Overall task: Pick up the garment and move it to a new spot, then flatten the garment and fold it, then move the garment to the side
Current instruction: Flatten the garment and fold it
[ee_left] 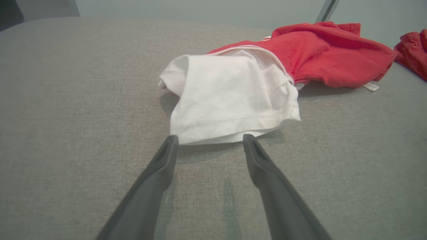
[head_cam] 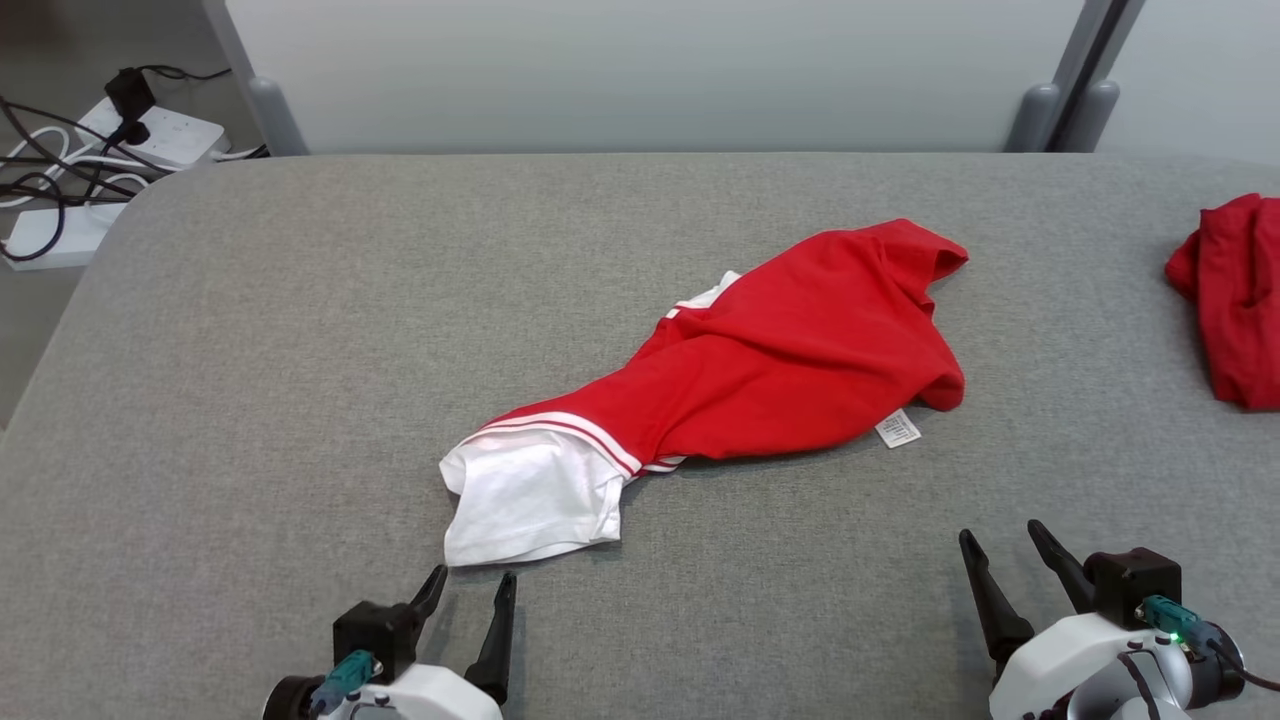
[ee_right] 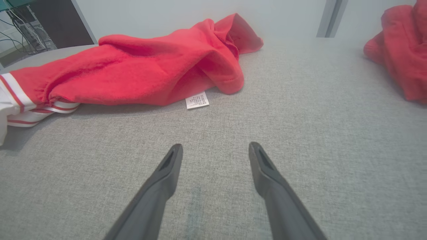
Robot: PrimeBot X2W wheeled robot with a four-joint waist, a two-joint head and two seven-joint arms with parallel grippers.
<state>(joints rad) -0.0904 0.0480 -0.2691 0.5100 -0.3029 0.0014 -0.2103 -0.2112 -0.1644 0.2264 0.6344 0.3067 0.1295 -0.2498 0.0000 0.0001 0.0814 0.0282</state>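
1. Two white power strips (head_cam: 150, 135) lie on the floor at far left, past the table's corner, with dark cables (head_cam: 40, 190) tangled over them.
2. Grey fabric-covered table (head_cam: 250, 350) spans the whole work area; a pale wall panel runs behind it.
3. Left gripper (head_cam: 472, 578) sits low at the near edge, fingers spread apart, nothing between them. The left wrist view puts both tips just beside the hem of the white sleeve (head_cam: 530, 500); contact cannot be judged.
4. Garment (head_cam: 790, 350) lies near the table's middle, rumpled and unfolded, stretched on a diagonal from near-left to far-right. Body is red. The white sleeve is its nearest, leftmost part, joined to the red by a band of red and white stripes (head_cam: 590, 440).
5. A sliver of white trim (head_cam: 705, 297) shows along the garment's far edge.
6. Small white care label (head_cam: 898, 429) pokes out flat on the table from the garment's near-right edge.
7. Right gripper (head_cam: 1000, 532) rests at near right, fingers parted and empty, over bare table, well apart from the garment; the label is the closest part ahead of it.
8. Second red cloth (head_cam: 1235, 300) is bunched at the table's right edge, partly out of view, apart from the garment.
9. Grey posts (head_cam: 1040, 115) stand behind the far right side.
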